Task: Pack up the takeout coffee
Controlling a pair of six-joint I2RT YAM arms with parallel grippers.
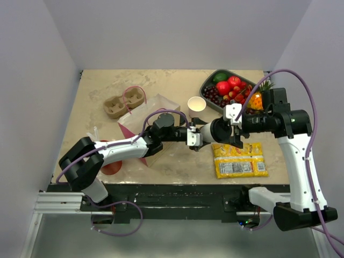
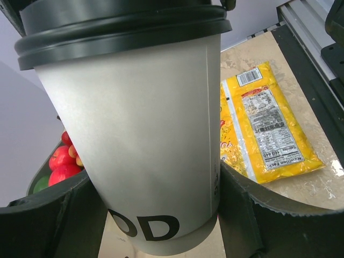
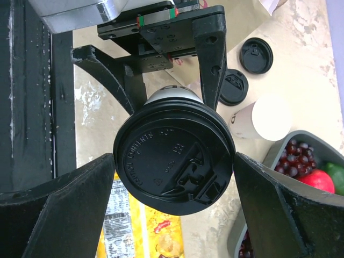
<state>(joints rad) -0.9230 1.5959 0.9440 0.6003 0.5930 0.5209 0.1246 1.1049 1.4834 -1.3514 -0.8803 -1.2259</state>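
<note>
The takeout coffee (image 2: 145, 134) is a white paper cup with dark lettering near its base and a black lid (image 3: 174, 158) snapped on. It's up off the table, tipped on its side, base pinched in the left tool (image 2: 161, 215), just past the far edge of the yellow snack packet (image 1: 239, 159)

My fixed camera looked down from six o'clock over the table (image 1: 177, 88), while both wrist cameras faced the takeout coffee (image 2: 145, 134) close up, all three sharing the yellow packet (image 1: 239, 160), at four o'clock in the fixed view.
</note>
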